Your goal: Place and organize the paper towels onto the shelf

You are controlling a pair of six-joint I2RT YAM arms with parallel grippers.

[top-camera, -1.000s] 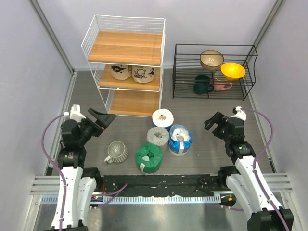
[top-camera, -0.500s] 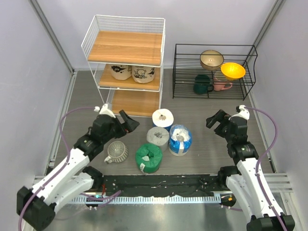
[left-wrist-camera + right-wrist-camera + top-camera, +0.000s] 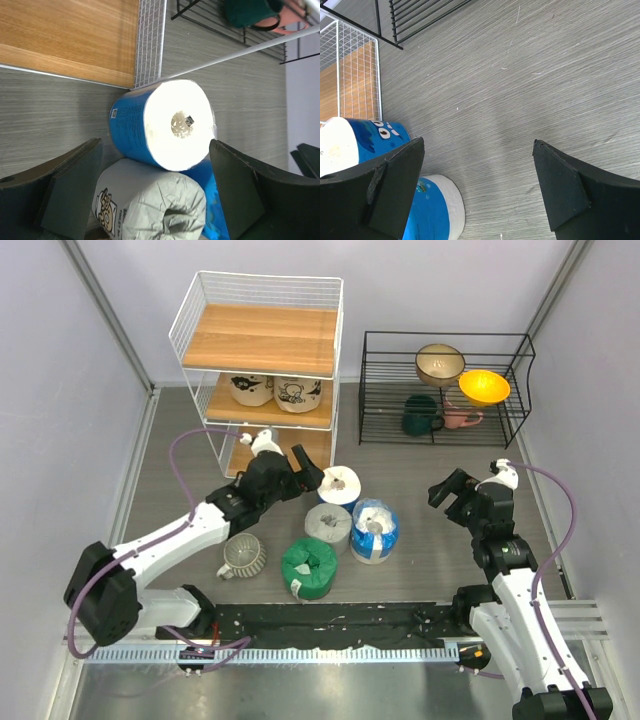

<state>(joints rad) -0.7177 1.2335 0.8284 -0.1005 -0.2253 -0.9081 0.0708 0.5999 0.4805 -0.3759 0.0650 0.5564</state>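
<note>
Top external view, left to right: a ribbed pale mug (image 3: 242,555) lies at 7 o'clock on the bench (image 3: 430,455). The white wire shelf (image 3: 262,340) stands at 11 o'clock with two tan rolls (image 3: 297,393) side by side on its middle tier and nothing on its top board. The left claw (image 3: 298,470) hovers spread wide by the shelf's front right foot, its fingers (image 3: 70,190) near the white-topped blue roll (image 3: 338,485), to its left. That roll stands upright at the head of a cluster at bench centre. The grey roll (image 3: 328,525) lies against it at its 6 o'clock, the blue-wrapped roll (image 3: 374,530) at its 5 o'clock, and the green roll (image 3: 309,567) nearest the arms. The right claw (image 3: 452,492), likewise spread and empty, hangs at 3 o'clock, well apart from the cluster. A black wire rack (image 3: 445,390) of bowls and mugs sits at 1 o'clock.

With two of six rolls shelved, the step in hand appears to be the reach for a third. The next move calls for closing squarely on the roll's sides, then lifting it clear of the grey neighbour before carrying it toward a free tier at 10 o'clock.

The left arm covers part of the bottom tier. Whether the fingers touch the wrapper cannot be told. The tan rolls' print is too small to read, and the right wrist view cuts both blue rolls off at its left edge.
</note>
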